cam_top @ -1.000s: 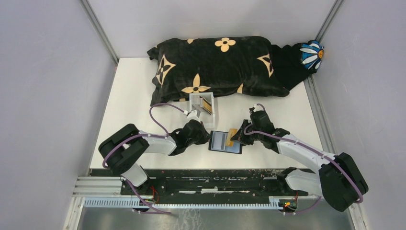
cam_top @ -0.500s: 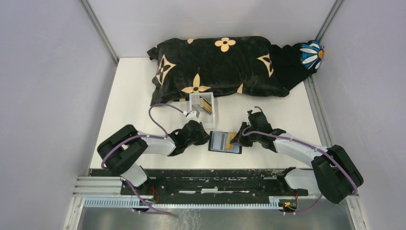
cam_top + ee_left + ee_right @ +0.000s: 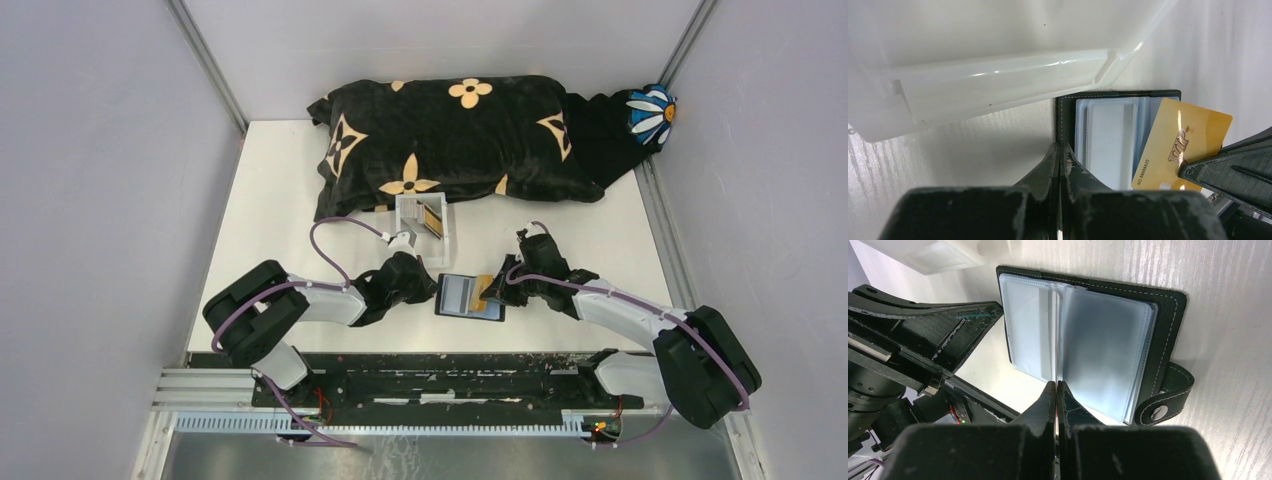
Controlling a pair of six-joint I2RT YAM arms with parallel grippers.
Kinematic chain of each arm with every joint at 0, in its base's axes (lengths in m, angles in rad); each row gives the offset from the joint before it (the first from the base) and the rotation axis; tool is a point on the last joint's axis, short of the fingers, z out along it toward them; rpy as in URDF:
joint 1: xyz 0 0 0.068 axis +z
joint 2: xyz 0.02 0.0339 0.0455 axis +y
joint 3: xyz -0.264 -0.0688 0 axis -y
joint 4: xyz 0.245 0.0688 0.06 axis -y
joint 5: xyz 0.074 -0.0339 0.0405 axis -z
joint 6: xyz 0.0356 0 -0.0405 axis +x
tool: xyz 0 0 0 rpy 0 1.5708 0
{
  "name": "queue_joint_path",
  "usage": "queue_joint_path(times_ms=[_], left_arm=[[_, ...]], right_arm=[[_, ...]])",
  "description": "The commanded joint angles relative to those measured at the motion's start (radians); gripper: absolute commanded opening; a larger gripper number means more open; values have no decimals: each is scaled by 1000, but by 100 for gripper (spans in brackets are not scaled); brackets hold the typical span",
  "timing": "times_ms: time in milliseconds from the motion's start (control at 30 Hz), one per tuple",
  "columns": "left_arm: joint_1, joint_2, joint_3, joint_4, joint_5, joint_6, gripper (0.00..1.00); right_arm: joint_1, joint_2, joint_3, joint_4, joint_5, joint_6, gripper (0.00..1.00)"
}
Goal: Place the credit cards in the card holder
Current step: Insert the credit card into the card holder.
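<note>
Here, two robot arms reach in from the near edge of a white table (image 3: 280,200) and meet over a small black leather-like card holder (image 3: 462,300). It lies open and flat on the table just in front of the arms, between the two grippers. Its clear plastic sleeves face up, and a strap with a metal snap sticks out from one side.

The left gripper (image 3: 428,289) has its jaws pressed together at the left edge of the card holder. The pictures do not show whether it pinches the cover or only touches it.

The right gripper (image 3: 489,291) is also closed, clamped on one corner of a gold-tan plastic credit card (image 3: 484,290). The card is tilted over the right half of the open card holder, its far end reaching the sleeves. Whether it has entered a slot cannot be told.

Just beyond the card holder stands a small clear acrylic box (image 3: 447,240) — a few more cards (image 3: 432,221) lean inside it, one of them gold-tan.

Farther back, touching the box, a large black cushion (image 3: 450,140) with tan flower shapes lies across the table. At the far right corner sits a blue-and-white flower-shaped object (image 3: 651,112) — too small to identify.
</note>
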Motion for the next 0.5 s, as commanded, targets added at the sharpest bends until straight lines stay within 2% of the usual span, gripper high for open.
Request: queue_joint_path(times_ms=[0,467], left_arm=[[-4,3,-18,-4,-20,56,3],[-5,21,-21,6,-16,51,3]], right_arm=[[7,-23,3,16,-5,-7,1],[17,-4,-14,44,-25,1,1]])
